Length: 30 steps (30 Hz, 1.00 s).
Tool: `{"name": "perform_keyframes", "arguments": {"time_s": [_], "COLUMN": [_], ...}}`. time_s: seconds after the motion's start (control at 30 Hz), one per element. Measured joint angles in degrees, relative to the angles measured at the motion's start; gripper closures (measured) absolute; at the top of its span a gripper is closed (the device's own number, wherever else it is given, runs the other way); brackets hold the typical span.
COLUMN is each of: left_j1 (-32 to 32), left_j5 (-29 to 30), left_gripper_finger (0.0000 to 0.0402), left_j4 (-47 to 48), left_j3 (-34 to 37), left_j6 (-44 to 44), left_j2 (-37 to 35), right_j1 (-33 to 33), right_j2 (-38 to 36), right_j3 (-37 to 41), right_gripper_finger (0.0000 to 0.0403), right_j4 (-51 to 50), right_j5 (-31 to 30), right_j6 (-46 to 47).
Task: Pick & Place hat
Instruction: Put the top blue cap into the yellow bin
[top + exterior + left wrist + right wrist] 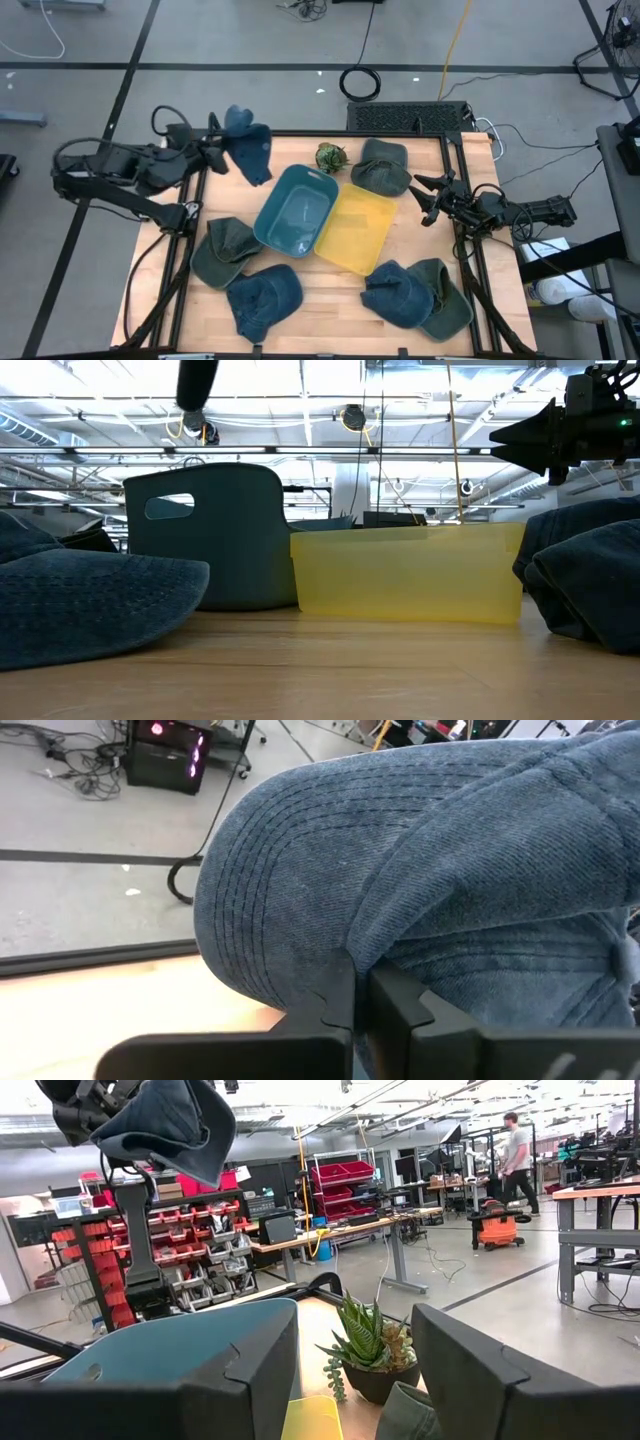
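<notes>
Above the table's far left corner, the left gripper (222, 150) held a blue hat (250, 150) clamped aloft; carrying looked underway, and next it needed lowering into the teal bin (296, 210).

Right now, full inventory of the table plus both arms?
Blue denim hat held in the air: 1, blue, far-left corner, in the left gripper.
Green caps: 3; far right, left, near right.
Blue denim caps on the table: 2; near left, near right.
Teal plastic bin: 1, centre.
Yellow plastic bin: 1, beside the teal bin.
Small potted succulent: 1, green, far edge.
Left gripper: shut on hat.
Right gripper: open, empty, right side.
</notes>
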<state>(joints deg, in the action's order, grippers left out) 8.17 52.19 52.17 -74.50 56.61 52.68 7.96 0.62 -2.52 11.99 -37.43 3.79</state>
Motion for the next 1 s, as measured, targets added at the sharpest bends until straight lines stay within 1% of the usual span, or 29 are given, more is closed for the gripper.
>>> {"name": "perform_keyframes", "arguments": {"time_s": [0.3,0.63,1.0], "left_j1": [-1.95,-3.62,-4.79], "left_j5": [-0.91,-2.04,-4.38], "left_gripper_finger": [0.0394,0.0394,0.0394], "left_j4": [-9.2,-23.36,-31.81], "left_j3": [0.0,0.0,0.0], "left_j6": [-0.05,-2.92,-2.29], "left_j2": [7.16,14.18,20.46], "right_j1": [0.01,0.01,0.01], "right_j2": [-0.02,0.0,-0.02], "right_j3": [0.0,0.0,0.0], "right_gripper_finger": [0.0216,0.0216,0.0216], "right_j4": [0.0,0.0,0.0], "right_j5": [-0.02,0.0,-0.02], "right_j6": [-0.02,0.0,0.0]}}
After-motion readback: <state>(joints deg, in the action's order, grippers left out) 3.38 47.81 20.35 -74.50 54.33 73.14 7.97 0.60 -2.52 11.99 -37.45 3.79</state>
